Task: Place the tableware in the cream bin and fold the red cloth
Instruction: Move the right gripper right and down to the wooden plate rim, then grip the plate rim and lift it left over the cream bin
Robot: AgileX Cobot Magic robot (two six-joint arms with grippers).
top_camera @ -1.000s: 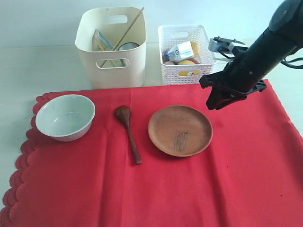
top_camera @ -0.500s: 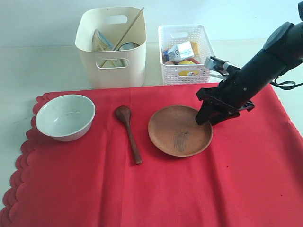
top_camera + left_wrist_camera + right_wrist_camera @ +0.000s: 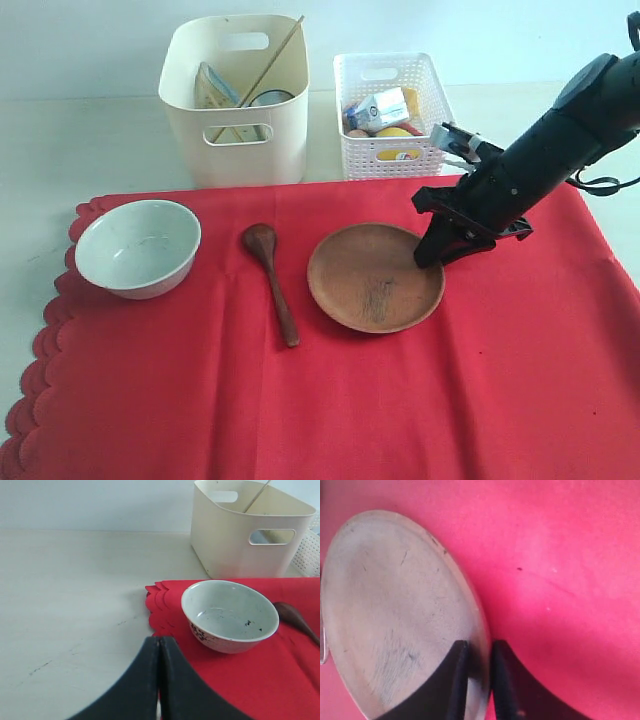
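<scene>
Right arm slants down — its claw (image 3: 431,257) nearly closed, pinching the rim of the wooden plate (image 3: 365,285) on the red cloth (image 3: 400,400).

The cloth (image 3: 400,400) is a plain bright red, and its scalloped edge is the same shade. The bowl (image 3: 138,247) is pale white with a green tinge. It has a few dark specks inside, and the left wrist view shows a dark printed pattern on its outer wall. The plate (image 3: 375,277) is warm brown wood with a patch of darker streaks near its middle. The spoon (image 3: 272,280) is a deeper reddish brown. The bin (image 3: 240,165) is smooth cream. The basket (image 3: 360,155) is white with a fine lattice of holes and holds a mostly white carton (image 3: 380,108). The tabletop (image 3: 80,140) is off-white with faint dark scuffs. The left fingers (image 3: 142,680) and right fingers (image 3: 457,680) are black.
</scene>
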